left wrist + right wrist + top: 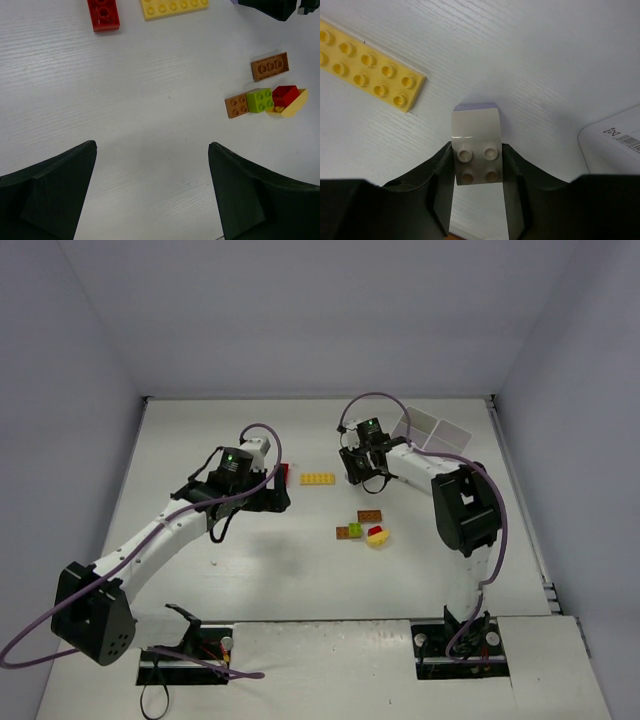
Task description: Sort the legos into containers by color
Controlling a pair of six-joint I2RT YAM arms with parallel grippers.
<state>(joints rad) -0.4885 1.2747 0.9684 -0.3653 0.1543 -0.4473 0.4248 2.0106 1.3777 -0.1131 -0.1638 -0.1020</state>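
My right gripper [477, 151] is shut on a white lego [475, 127] with a lavender piece under it, its jaws pressed against both sides at the studded end. A flat yellow lego plate [367, 65] lies just left of it on the table. The white compartment tray [430, 430] stands at the back right, behind the right gripper [365, 472]. My left gripper [152, 150] is open over bare table. Ahead of it lie a red lego [103, 14], a brown plate [270, 66], a brown square [236, 106], a lime green lego [259, 99] and a red one on yellow [285, 93].
The tray's corner [615, 145] shows right of the right gripper. The small cluster of bricks [362, 530] sits mid-table between the arms. The right arm's dark elbow [462, 508] hangs over the table's right side. Grey walls enclose the table on three sides.
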